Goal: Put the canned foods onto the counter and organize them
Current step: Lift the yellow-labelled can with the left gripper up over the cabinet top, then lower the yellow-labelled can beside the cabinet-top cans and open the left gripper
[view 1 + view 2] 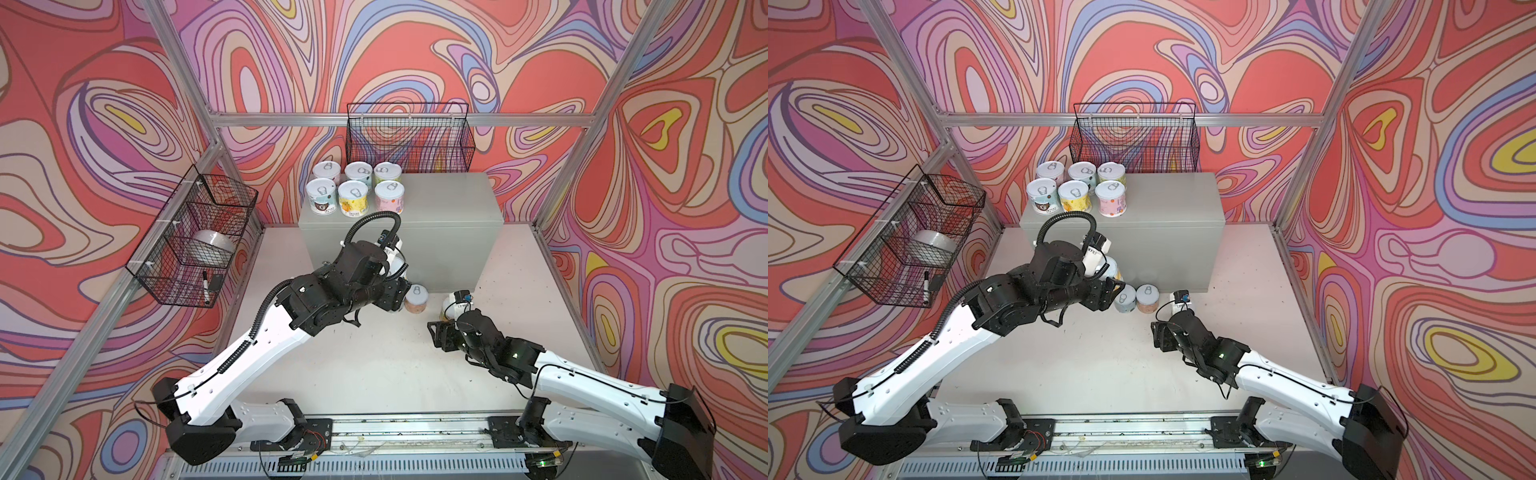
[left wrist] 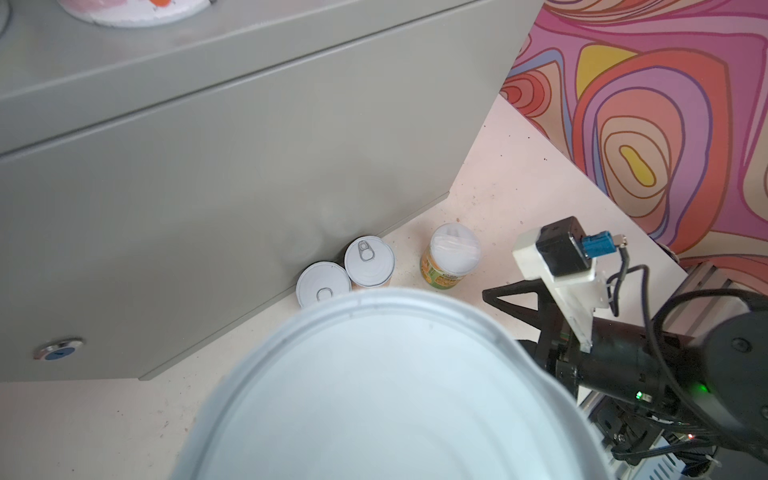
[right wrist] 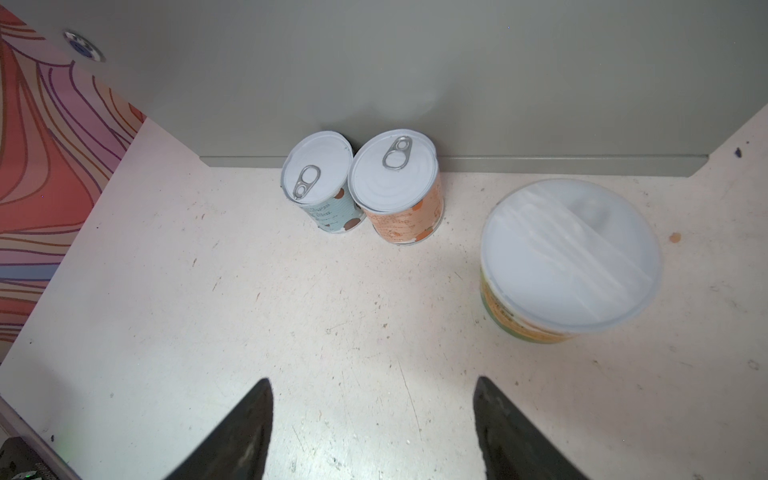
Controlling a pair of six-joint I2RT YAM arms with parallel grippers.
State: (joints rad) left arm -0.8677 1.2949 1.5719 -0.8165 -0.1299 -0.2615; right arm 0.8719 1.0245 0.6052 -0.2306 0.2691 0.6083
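My left hand (image 1: 1113, 279) was pinched on the held can (image 2: 390, 386), which hung clear of the tabletop (image 1: 374, 365), close before the front face of the grey cabinet (image 1: 449, 199). I could not see this hand's fingers. The arm covered them in both top views, and the can's pale lid filled the near part of the left wrist view. A yellow label showed on the can's side in a top view.

Above and beyond the left hand, six cans (image 1: 353, 195) stood upright on the cabinet's flat top. They sat in two rows of three, packed close at the corner on my left.

Below and beyond the left hand, a blue-labelled can (image 3: 318, 183) and an orange-labelled can (image 3: 395, 178) stood on the tabletop. They touched each other and sat tight against the cabinet's foot, pull-tabs up. The round lock (image 2: 58, 348) sat on the cabinet's front, well apart from them.

My right hand (image 3: 374, 419) was spread and empty, low over bare tabletop, its two dark fingers wide apart. The pair of cans lay straight ahead of it. The capped can (image 3: 569, 253), with a green-orange label and a plain pale cap, stood upright. It was nearer this hand than the pair, off past one finger, and apart from both the pair and the cabinet.
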